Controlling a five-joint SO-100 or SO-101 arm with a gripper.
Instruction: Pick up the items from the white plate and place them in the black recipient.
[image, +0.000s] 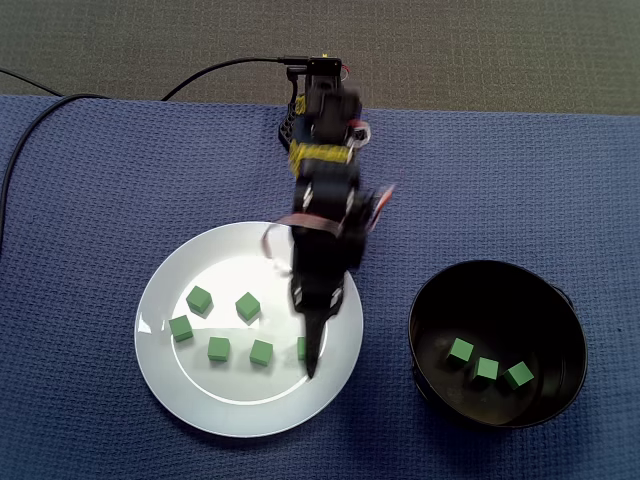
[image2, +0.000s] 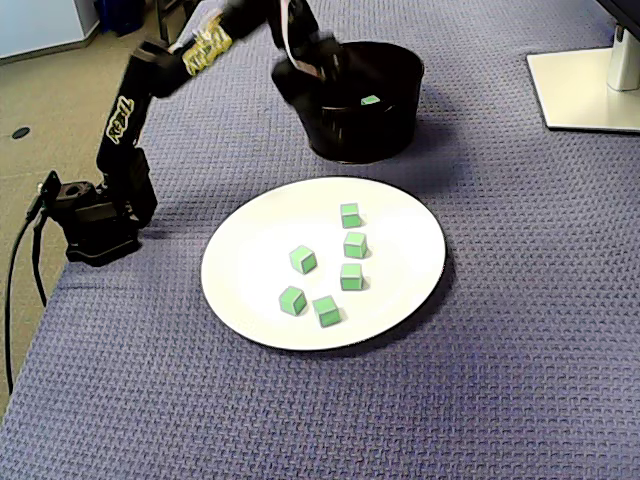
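Hovering my gripper (image: 312, 368) over the white plate (image: 160, 300) | step: reaching for another pick | six green cubes (image: 248, 307) sitting on the plate, three in the black bowl (image: 560, 310) beside it | grip: can't tell, too blurry | next: lining up on the nearest cube, I'm guessing

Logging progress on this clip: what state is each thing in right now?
Plate: flat on the cloth, still loaded.
Plate cubes: six, loose, spread apart.
Bowl: upright, open.
Bowl cubes: three, resting on the bottom.
Claw: over the plate, blurred; open or shut unclear.
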